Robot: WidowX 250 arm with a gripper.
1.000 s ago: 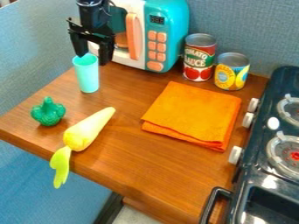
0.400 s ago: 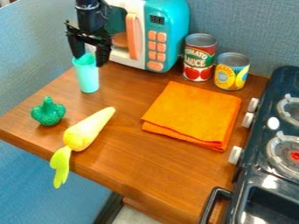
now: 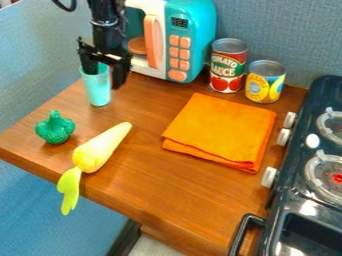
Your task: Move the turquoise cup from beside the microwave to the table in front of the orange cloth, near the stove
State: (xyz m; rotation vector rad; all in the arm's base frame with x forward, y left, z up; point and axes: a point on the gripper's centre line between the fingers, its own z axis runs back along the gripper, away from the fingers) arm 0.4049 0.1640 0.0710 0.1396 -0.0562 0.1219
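The claw [image 3: 103,81] had come down from its earlier height, its two fingers spread wide around the right-hand wall of the turquoise cup [image 3: 98,93], one at the mouth and the other outside. The cup, upright on the counter [image 3: 150,185] directly under the claw, had shifted slightly towards the left of the view. Nearer the camera than the claw, the green vegetable [image 3: 55,128] and yellow carrot-like toy [image 3: 93,154] had stayed put, as had the orange cloth [image 3: 220,130] to its right.

A turquoise cup [image 3: 98,91] stands upright on the brown wooden tabletop [image 3: 143,167], near its far-left edge.
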